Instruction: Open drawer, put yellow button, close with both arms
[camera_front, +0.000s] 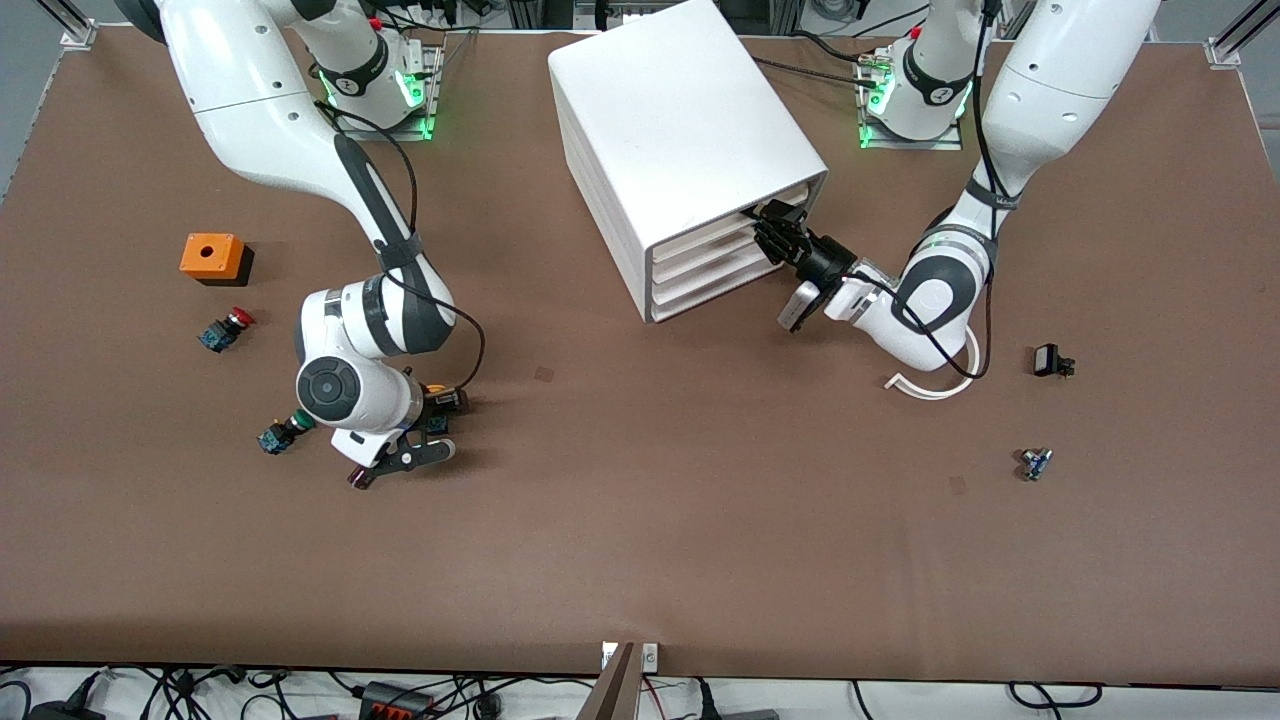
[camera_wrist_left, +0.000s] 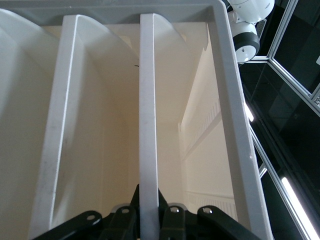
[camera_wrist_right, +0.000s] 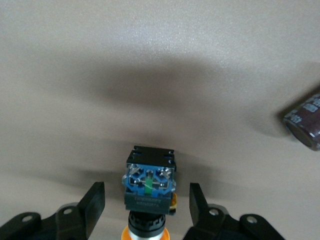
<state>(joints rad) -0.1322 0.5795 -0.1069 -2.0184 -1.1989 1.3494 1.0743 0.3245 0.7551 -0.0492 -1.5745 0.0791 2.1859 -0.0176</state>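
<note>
Two arms are busy in the front view: our left gripper (camera_front: 775, 228) is at the top drawer (camera_front: 775, 203) of the cabinet (camera_front: 680, 130), our right gripper (camera_front: 432, 408) is low over the yellow button (camera_front: 437, 389). Left wrist view: jaws clamped on the drawer's front lip (camera_wrist_left: 148, 150), so pulling comes next. Right wrist view: fingers (camera_wrist_right: 93, 202) apart, flanking the button (camera_wrist_right: 149, 182); they must close.

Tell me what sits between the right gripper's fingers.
The yellow button sits between the right gripper's fingers, with gaps on both sides, so they are open and not touching it. The right wrist view shows this; bare table surrounds it.
</note>
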